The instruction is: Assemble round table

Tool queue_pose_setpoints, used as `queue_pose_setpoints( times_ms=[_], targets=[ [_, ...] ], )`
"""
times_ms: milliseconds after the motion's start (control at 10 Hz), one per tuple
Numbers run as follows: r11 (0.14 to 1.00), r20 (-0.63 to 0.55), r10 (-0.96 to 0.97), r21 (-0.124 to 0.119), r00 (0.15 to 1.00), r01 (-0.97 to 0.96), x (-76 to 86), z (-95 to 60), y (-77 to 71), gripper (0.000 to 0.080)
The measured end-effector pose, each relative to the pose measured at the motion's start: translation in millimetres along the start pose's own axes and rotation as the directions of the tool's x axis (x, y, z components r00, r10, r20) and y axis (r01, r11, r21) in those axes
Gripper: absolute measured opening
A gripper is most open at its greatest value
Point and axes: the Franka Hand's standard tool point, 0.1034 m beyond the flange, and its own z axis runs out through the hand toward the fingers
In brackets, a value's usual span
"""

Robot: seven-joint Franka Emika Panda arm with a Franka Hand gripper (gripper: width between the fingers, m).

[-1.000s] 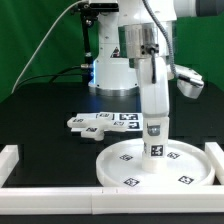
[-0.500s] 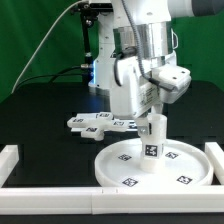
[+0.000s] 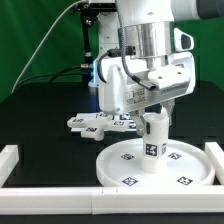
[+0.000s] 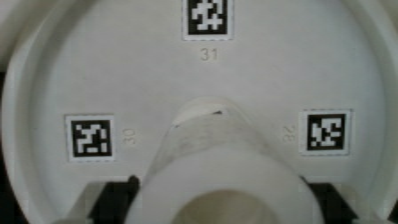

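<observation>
Clamping leg (image 3: 152, 140) upright on disc (image 3: 198, 166) — tool (image 3: 152, 118) tight around it | leg top visible | wrist view blurred

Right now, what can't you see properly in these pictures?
Whether the tool squeezes the leg: wrist view's edge cuts its fingers off; in the exterior view they show only small beside the leg.
The leg's joint with the round disc: partly hidden in the wrist view by the leg itself.
The marker board: partly behind the arm, exterior view.

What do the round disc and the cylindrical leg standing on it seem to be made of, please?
Round disc: apparently white plastic, smooth and matte, with a moulded raised rim. Cylindrical leg: probably the same white plastic, evenly smooth with soft highlights.
</observation>
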Motion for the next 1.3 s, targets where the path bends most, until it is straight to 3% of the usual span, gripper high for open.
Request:
queue_pose_setpoints(
  times_ms=[500, 600, 700, 800, 900, 1200, 1300],
  targets=[
    [1.000, 0.021, -0.021, 0.010, 1.000, 0.020, -0.8, 0.7, 0.3, 0.0412],
    [0.996, 0.018, -0.088, 0.009, 0.996, 0.088, -1.2, 0.1, 0.3, 0.0479],
    [0.974, 0.023, -0.227, -0.002, 0.974, 0.227, -4.1, -3.6, 1.2, 0.0622],
    [0.928, 0.029, -0.373, -0.004, 0.927, 0.373, -7.8, -8.0, 0.0, 0.0622],
    [0.791, 0.024, -0.612, 0.006, 0.790, 0.612, -11.2, -10.4, -2.7, 0.0644],
    [0.661, 0.016, -0.750, 0.010, 0.661, 0.750, -9.9, -9.4, -3.5, 0.0648],
    [0.532, 0.012, -0.846, 0.011, 0.532, 0.846, -8.2, -9.7, -6.3, 0.0649]
  ],
)
